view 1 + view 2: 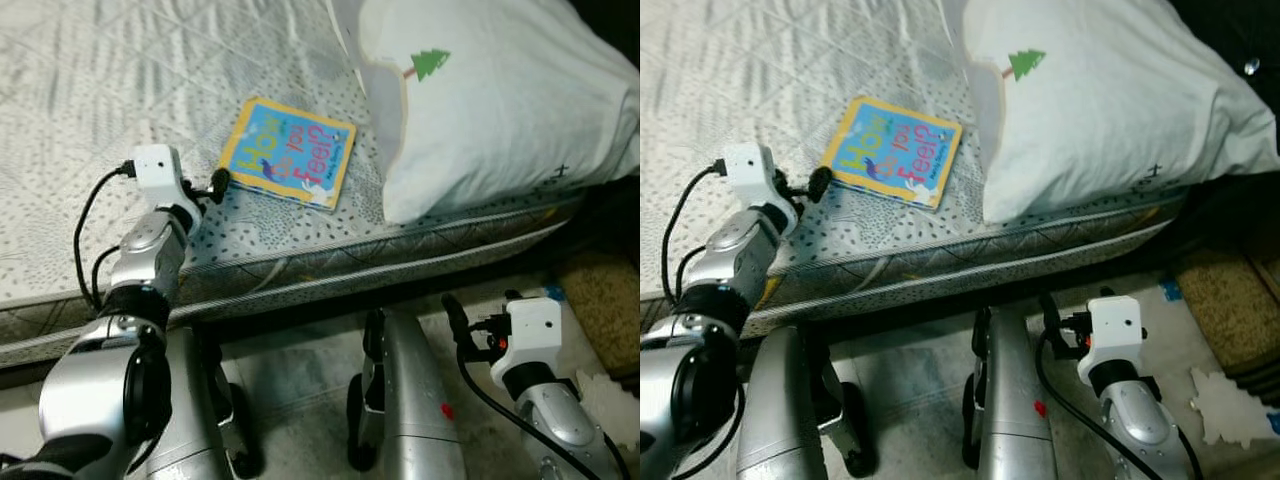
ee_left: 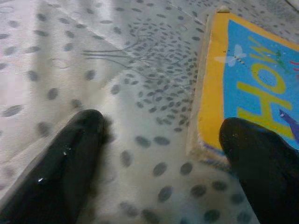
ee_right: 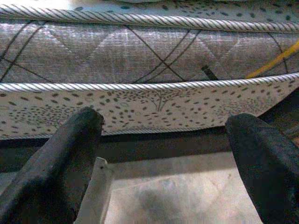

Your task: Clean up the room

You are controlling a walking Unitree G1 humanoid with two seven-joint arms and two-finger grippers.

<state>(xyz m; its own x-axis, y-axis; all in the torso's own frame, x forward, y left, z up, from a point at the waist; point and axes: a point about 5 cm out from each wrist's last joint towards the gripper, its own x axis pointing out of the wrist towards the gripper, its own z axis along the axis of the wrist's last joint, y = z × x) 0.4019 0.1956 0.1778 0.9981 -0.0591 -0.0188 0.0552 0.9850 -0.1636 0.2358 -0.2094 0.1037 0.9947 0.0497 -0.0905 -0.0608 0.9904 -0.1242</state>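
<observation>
A children's book point(image 1: 288, 152) with a blue cover and yellow border lies flat on the mattress point(image 1: 100, 80), just left of a white pillow point(image 1: 490, 100). My left gripper point(image 1: 215, 185) rests on the bed at the book's near left corner. In the left wrist view this gripper point(image 2: 163, 154) is open: one finger point(image 2: 261, 163) overlaps the book's point(image 2: 247, 79) yellow edge and the other sits on the dotted sheet. My right gripper point(image 3: 163, 154) hangs low and open, holding nothing, and faces the mattress side point(image 3: 149, 51).
The pillow with a green tree print covers the bed's right part. My legs point(image 1: 410, 400) stand on pale floor close to the bed frame. A brown rug point(image 1: 605, 300) lies at the right, with a scrap of white paper point(image 1: 1225, 405) near it.
</observation>
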